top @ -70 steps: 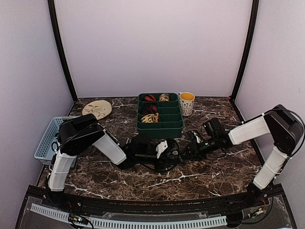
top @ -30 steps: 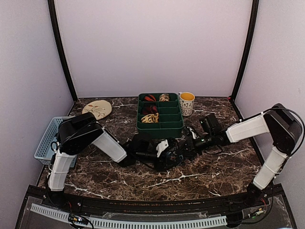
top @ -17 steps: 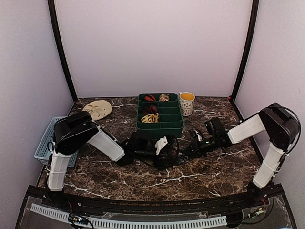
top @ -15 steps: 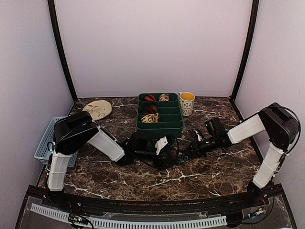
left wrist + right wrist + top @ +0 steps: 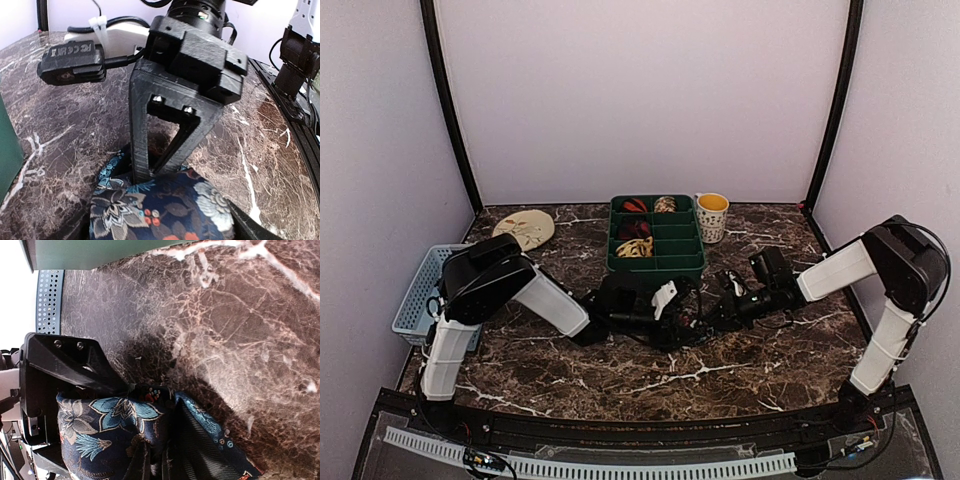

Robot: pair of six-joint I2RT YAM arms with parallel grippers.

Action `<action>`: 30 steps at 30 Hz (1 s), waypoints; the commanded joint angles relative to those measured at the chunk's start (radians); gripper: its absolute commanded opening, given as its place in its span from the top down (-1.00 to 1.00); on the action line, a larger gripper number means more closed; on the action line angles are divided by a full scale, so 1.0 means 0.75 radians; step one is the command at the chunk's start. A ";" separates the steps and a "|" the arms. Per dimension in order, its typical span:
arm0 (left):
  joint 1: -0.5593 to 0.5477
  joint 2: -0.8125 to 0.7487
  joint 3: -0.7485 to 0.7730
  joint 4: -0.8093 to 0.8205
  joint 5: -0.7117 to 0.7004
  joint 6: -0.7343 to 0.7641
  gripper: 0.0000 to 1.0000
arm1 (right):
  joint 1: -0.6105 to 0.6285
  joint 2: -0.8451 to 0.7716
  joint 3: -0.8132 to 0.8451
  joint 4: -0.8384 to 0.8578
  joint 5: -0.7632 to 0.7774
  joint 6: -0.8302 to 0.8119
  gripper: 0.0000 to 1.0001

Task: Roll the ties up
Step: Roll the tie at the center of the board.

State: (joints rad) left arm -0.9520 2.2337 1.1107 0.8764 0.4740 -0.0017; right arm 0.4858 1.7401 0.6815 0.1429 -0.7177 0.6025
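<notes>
A dark blue floral tie (image 5: 165, 210) lies as a fat roll on the marble at mid-table (image 5: 692, 322). My left gripper (image 5: 680, 316) stands open around it, and one of its fingers (image 5: 250, 227) shows beside the roll's right edge. From the opposite side, my right gripper (image 5: 706, 315) is shut on the tie; its black fingers (image 5: 145, 150) dip into the roll's middle. In the right wrist view the tie's fabric (image 5: 115, 425) bunches around the shut jaws. Small rolled ties, red-black (image 5: 634, 206), tan (image 5: 665, 204) and yellow-cream (image 5: 636, 247), sit in the tray's compartments.
The green compartment tray (image 5: 656, 270) stands just behind both grippers. A patterned cup (image 5: 711, 215) is at its right. A pale blue basket (image 5: 420, 290) sits at the left edge, with a round beige pad (image 5: 524, 228) behind it.
My left gripper's jaws have spread wider around the tie roll. The right gripper has stayed shut on the tie and drawn slightly to the right.
</notes>
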 commanded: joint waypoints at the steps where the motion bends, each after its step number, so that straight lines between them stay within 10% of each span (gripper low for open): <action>1: -0.005 0.030 0.069 -0.055 -0.023 -0.036 -0.58 | 0.030 0.011 -0.040 -0.122 0.102 -0.030 1.00; 13: -0.009 0.025 -0.026 -0.114 -0.028 0.008 0.06 | 0.031 -0.044 -0.038 -0.159 0.112 -0.043 0.98; 18: -0.015 0.022 -0.047 -0.193 -0.057 0.100 0.41 | -0.032 -0.121 -0.024 -0.202 0.101 -0.053 0.63; 30: -0.021 0.022 -0.060 -0.270 -0.099 0.185 0.46 | -0.156 -0.132 0.003 -0.278 0.059 -0.050 -0.21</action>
State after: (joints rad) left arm -0.9665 2.2501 1.1107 0.8509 0.4381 0.1028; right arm 0.3706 1.6192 0.6762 -0.0456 -0.6670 0.5709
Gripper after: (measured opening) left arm 0.342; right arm 0.580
